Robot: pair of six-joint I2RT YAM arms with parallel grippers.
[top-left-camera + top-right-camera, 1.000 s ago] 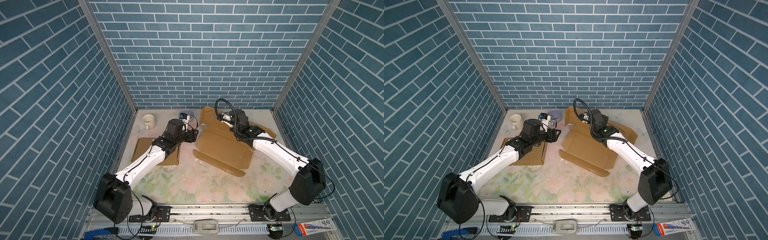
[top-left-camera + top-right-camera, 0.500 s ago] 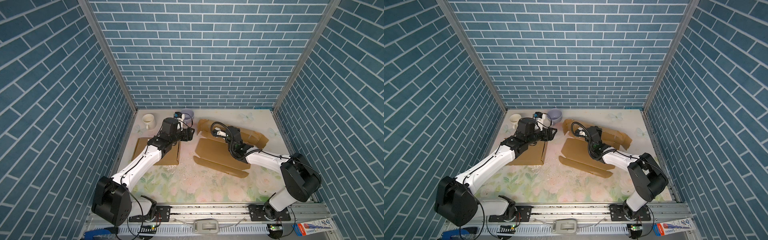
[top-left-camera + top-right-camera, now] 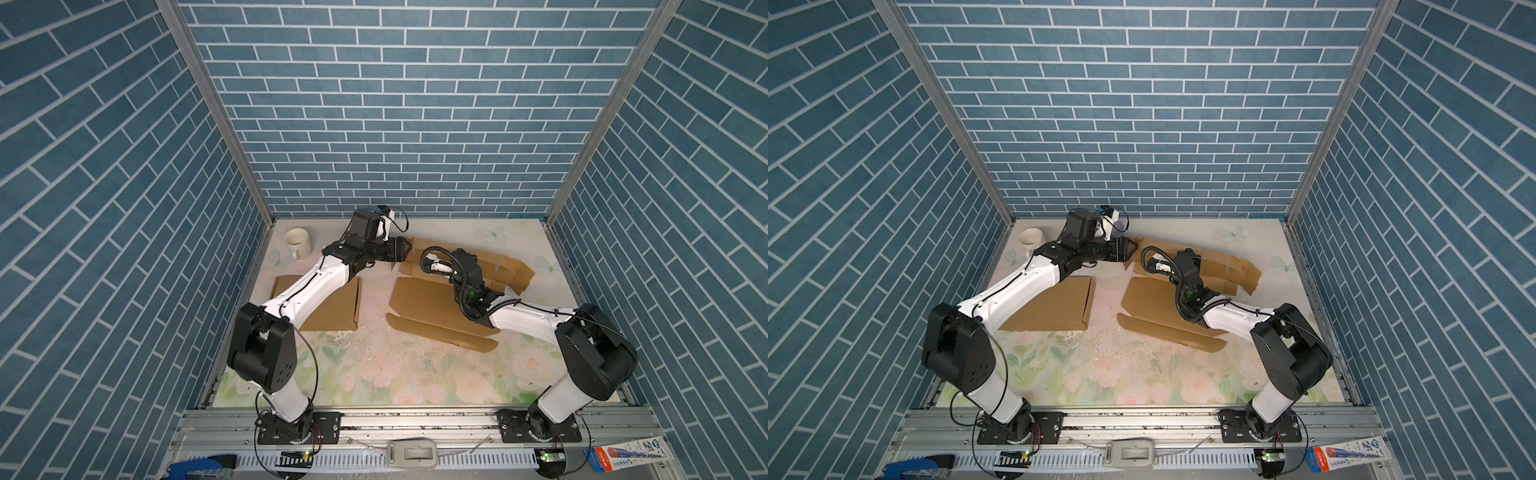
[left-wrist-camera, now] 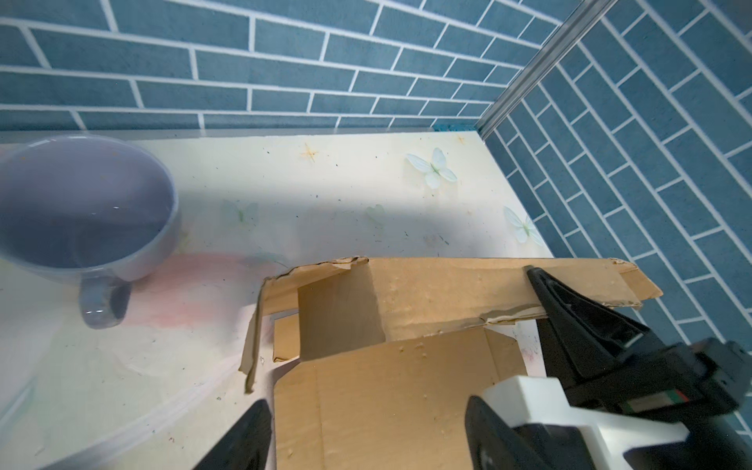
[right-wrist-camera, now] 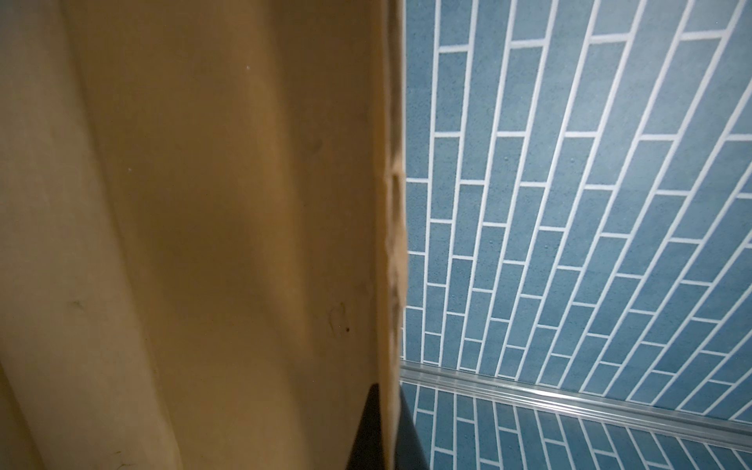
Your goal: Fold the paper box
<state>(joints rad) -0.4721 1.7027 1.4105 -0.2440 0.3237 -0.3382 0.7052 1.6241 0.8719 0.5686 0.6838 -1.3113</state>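
The left arm [image 3: 316,286] stretches diagonally from its base at the front left toward the far middle of the surface [image 3: 395,374]. Its forearm passes above a flat folded cardboard sheet [image 3: 336,309], and its wrist is raised and tilted downward. The left pincer [image 3: 405,252] stands spread at the far left corner of the paper box [image 3: 424,297]. In the left wrist view its two fingers [image 4: 248,439] sit wide apart on either side of a box panel; whether they touch it I cannot tell. The right arm [image 3: 523,322] is folded low from the front right, with its forearm lying across the near part of the box and its wrist bent up over the middle. The right pincer [image 5: 388,431] is pressed together on the edge of a box flap, which runs between its dark fingertips in the right wrist view. In the left wrist view one of its fingers [image 4: 569,321] lies against the raised far strip, whose edges are torn. The paper box lies mostly flat, right of centre, with a long flap toward the front and notched panels toward the back right. A lavender cup [image 4: 81,203] stands close behind the left pincer near the back wall. A white mug [image 3: 298,243] stands in the far left corner, apart from the box.
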